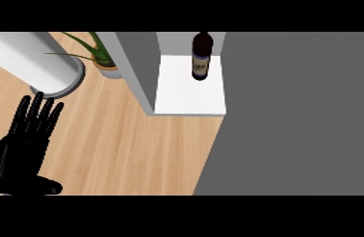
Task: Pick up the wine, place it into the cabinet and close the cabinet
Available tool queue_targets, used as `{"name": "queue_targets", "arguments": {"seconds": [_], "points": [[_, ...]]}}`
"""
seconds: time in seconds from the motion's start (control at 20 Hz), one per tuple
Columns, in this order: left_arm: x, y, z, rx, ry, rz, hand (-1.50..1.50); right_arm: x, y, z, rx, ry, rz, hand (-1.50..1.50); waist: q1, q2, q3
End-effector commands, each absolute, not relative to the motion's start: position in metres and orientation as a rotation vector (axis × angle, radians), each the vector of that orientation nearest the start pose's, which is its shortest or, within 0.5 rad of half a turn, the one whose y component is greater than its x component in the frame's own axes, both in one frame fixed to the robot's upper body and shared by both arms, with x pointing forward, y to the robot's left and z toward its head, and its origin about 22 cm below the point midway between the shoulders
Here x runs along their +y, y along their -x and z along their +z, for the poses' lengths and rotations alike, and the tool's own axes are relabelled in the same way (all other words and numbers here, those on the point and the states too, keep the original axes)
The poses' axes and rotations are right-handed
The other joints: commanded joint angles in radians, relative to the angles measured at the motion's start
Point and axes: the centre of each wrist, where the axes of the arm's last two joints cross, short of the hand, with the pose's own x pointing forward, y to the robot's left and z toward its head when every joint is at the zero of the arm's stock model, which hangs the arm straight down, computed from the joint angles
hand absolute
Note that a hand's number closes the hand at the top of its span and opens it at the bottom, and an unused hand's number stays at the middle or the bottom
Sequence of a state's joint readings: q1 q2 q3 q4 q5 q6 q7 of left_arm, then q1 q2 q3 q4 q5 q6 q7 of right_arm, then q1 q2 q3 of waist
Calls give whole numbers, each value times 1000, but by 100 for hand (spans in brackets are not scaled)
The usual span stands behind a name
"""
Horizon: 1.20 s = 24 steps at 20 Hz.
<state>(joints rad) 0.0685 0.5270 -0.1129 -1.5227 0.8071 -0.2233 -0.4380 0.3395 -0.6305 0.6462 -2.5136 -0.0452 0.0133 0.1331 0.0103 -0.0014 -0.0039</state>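
Observation:
The wine [201,56], a dark bottle with a pale label, stands upright inside the cabinet on its white shelf [188,94], towards the back. A large grey panel [292,115], apparently the cabinet door, fills the right side of the view and stands open beside the shelf. My left hand [27,139] shows at the lower left over the wooden counter, open with straight fingers pointing up, far from the bottle. My right hand shows nowhere in the view.
A big white cylinder [39,62] stands at the upper left. A small potted plant [99,55] stands next to the cabinet's grey left wall [135,67]. Bare wooden counter [135,149] stretches between my left hand and the cabinet.

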Motion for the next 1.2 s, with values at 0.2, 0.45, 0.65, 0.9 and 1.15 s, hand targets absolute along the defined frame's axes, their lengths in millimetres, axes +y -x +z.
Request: {"name": "queue_targets", "arguments": {"seconds": [0.2,0.45,0.65,0.9,1.15], "points": [[358,-223,30,-1843,435,117,-150,-167,-76,177,-1807,-676,654,150,22,2,-2],[356,-227,18,-1861,451,127,-150,-155,-95,177,-1802,-686,688,150,41,9,-6],[373,-228,31,-1849,436,108,-150,-141,-110,181,-1804,-670,710,150,44,4,-3],[375,-233,34,-1855,425,110,-150,-96,-142,191,-1809,-665,733,150,41,3,-3],[376,-232,36,-1834,435,112,-150,-42,-183,220,-1829,-604,707,150,28,3,1]]}}
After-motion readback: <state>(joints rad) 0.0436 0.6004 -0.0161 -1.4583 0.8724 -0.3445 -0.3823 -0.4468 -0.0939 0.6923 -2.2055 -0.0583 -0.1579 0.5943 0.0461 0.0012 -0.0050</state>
